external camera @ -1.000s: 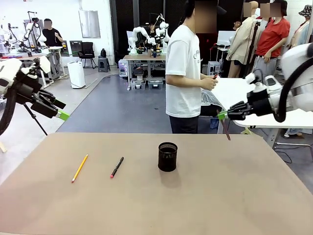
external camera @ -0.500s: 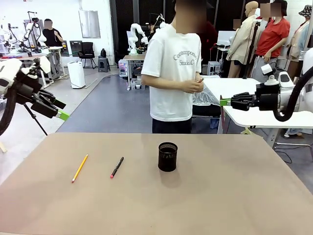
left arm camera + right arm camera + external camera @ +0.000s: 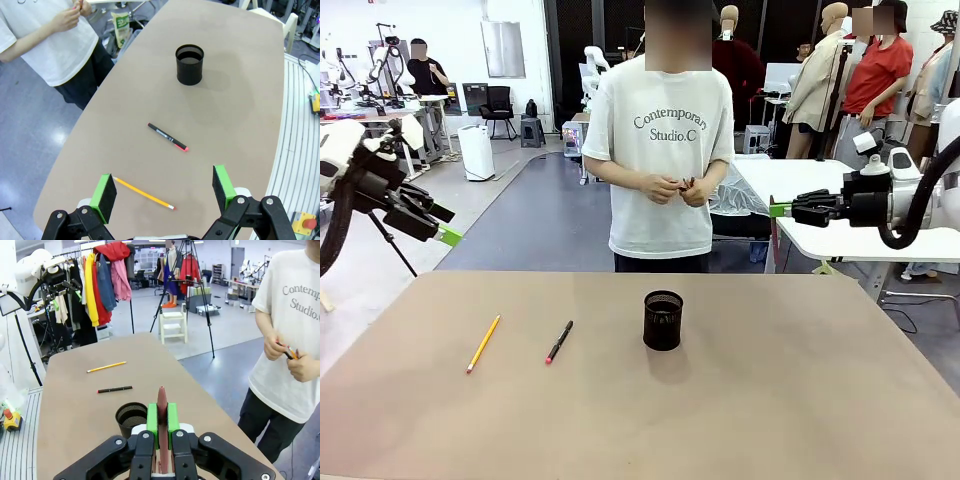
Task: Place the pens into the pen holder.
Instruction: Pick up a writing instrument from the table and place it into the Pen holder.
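On table (image 3: 800, 400), lower-middle of front view, pen holder (image 3: 663, 320) stands upright just below frame ctr. Its mouth looks empty in R wrist view, so by my read nothing is in yet. Two lie flat on the tabletop to picture left of the holder: pencil (image 3: 483, 343) farthest left and black pen w/ red end (image 3: 559, 341), apart from each other and from the holder. Third one, reddish-brown pen (image 3: 161, 396), is off the table. R gripper (image 3: 780, 209) has its green pads pressed together on it, tip poking out past the pads. That shows lower-middle of R wrist view, w/ holder just left of it in that pic. So approx: zero of three placed, one in grip ready for the drop, two to pick up.

Pose: R arm comes in from right edge of front view, gripper roughly level, pointing to picture left, high and well right of the holder, not over it. It needs to travel across and tip down, I'd judge. L gripper (image 3: 442, 225) sits at left edge, mid-height, angled down toward table, jaws spread wide, nothing btw them. L wrist view looks down on pencil and black pen, pencil nearest. Upper ctr, person's hands (image 3: 678, 188) are together at chest holding a small reddish-orange item; can't tell what.
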Controlling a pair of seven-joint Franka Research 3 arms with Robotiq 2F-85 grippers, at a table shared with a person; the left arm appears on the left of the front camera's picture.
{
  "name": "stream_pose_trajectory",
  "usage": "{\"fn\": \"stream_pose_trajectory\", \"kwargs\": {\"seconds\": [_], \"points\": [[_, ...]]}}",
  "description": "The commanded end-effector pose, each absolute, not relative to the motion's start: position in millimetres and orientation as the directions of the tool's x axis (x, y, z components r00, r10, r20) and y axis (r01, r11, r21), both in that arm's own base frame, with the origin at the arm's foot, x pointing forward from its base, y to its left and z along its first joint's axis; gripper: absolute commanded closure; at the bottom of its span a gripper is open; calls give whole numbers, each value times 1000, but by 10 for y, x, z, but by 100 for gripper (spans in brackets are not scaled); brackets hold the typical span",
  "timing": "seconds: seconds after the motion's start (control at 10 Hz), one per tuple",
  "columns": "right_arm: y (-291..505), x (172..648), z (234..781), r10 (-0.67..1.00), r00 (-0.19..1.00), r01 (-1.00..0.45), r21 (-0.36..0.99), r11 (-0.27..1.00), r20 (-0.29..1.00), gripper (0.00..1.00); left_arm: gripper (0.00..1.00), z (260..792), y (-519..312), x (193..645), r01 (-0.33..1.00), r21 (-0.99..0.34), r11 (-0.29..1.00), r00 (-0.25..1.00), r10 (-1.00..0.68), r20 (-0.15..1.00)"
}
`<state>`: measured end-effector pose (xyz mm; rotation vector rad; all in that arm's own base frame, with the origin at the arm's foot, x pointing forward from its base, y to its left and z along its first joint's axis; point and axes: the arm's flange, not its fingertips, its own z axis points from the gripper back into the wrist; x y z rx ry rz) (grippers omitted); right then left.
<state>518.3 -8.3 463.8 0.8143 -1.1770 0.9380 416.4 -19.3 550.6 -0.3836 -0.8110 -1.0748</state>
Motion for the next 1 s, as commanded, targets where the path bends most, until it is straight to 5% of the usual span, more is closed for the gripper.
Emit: {"fn": "stream_pose_trajectory", "kwargs": {"seconds": [0.0,0.9], "points": [[-83,5183,4637,170,118,-916,41,399,978,100,0,5513,-189,4161,890,98,445,228,-622,749],[13,5076,4741,134,76,-951,32,307,988,100,0,5513,-189,4161,890,98,445,228,-622,749]]}}
